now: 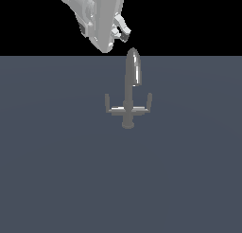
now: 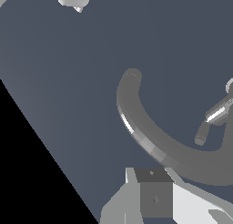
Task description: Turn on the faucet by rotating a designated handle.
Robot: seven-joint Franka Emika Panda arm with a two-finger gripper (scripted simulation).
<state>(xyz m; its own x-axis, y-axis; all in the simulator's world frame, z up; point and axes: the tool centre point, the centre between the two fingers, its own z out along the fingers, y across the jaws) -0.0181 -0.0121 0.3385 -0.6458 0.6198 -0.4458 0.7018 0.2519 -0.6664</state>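
The faucet (image 1: 128, 104) stands on the grey floor in the middle of the exterior view, with a tall arched spout (image 1: 133, 68) and a round base. The handle (image 1: 109, 105) is the crossbar's arm on the exterior view's left, with a short upturned tip. My gripper (image 1: 123, 31) hangs above the spout's top, slightly to the exterior view's left, touching nothing. Its fingers look closed and empty. In the wrist view the curved spout (image 2: 150, 143) fills the middle, one finger (image 2: 154, 196) shows at the edge, and one crossbar arm (image 2: 213, 118) shows; which arm I cannot tell.
The matching arm (image 1: 148, 104) of the crossbar is on the exterior view's right. The flat grey floor (image 1: 56, 170) spreads around the faucet. My white arm and hand (image 1: 94, 14) reach in from the top of the exterior view.
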